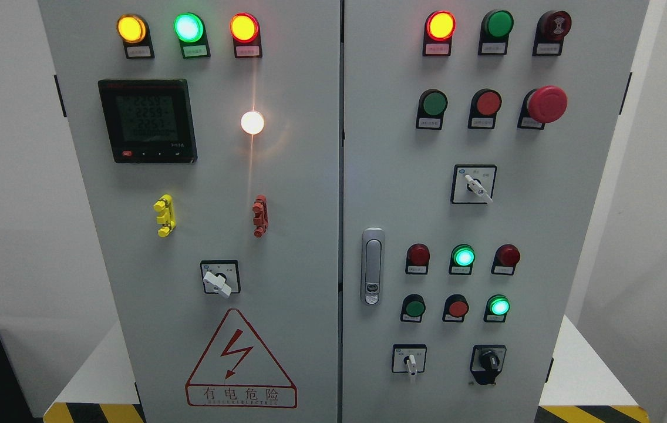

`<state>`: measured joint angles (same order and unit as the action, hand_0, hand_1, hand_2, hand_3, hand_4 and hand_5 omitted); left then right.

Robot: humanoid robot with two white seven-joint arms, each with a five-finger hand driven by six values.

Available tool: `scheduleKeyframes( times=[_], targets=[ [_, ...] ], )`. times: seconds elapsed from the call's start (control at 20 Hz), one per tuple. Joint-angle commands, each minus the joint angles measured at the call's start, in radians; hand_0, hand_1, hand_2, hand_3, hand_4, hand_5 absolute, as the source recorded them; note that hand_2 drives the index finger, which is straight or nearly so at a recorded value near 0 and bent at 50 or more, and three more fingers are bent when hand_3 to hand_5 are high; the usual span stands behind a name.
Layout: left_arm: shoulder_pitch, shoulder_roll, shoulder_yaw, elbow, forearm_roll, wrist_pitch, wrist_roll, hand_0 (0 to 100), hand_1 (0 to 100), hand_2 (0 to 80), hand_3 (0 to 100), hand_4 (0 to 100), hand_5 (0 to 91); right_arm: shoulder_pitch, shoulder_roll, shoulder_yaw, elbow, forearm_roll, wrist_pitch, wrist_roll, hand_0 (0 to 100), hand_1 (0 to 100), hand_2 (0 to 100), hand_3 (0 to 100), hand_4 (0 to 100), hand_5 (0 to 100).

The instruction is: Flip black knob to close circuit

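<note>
A black rotary knob point(488, 360) sits low on the right door of a grey electrical cabinet point(333, 176), its handle pointing roughly straight down. Left of it is a white-handled selector switch point(410, 362). No robot hand or arm shows anywhere in the head view.
The right door carries a silver door latch point(372, 267), a red mushroom stop button point(546, 104), lit green lamps point(464, 257) and another white selector point(477, 185). The left door has a digital meter point(147, 120), a white selector point(218, 282) and a red warning triangle point(241, 359). Striped floor edging point(592, 413) runs below.
</note>
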<state>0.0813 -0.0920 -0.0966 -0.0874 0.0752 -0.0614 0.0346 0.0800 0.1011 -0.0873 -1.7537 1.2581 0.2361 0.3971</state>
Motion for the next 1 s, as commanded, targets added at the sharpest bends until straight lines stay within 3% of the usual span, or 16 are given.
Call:
scheduleKeyframes(
  times=[0.0, 0.2, 0.3, 0.55, 0.95],
  targets=[
    [0.000, 0.000, 0.000, 0.000, 0.000, 0.000, 0.001, 12, 56, 0.0, 0, 0, 0.0, -0.092, 0.023, -0.009, -0.130, 0.035, 0.011, 0.003, 0, 0, 89, 100, 91, 81],
    [0.000, 0.000, 0.000, 0.000, 0.000, 0.000, 0.001, 12, 56, 0.0, 0, 0, 0.0, -0.153, 0.025, -0.009, -0.128, 0.055, 0.022, 0.009, 0, 1, 89, 100, 91, 81],
    [0.000, 0.000, 0.000, 0.000, 0.000, 0.000, 0.001, 12, 56, 0.0, 0, 0, 0.0, -0.178, 0.025, -0.009, -0.130, 0.058, 0.035, 0.045, 0, 1, 89, 100, 91, 81],
    [0.000, 0.000, 0.000, 0.000, 0.000, 0.000, 0.001, 12, 56, 0.0, 0, 0, 0.0, -0.226, 0.026, -0.008, -0.130, 0.104, 0.039, 0.072, 0, 1, 89, 100, 91, 81],
    [0.000, 0.000, 0.000, 0.000, 0.000, 0.000, 0.001, 12, 56, 0.0, 0, 0, 0.0, -0.296, 0.026, -0.014, -0.049, 0.135, 0.042, 0.062, 0, 2, 89, 100, 91, 82]
  ],
)
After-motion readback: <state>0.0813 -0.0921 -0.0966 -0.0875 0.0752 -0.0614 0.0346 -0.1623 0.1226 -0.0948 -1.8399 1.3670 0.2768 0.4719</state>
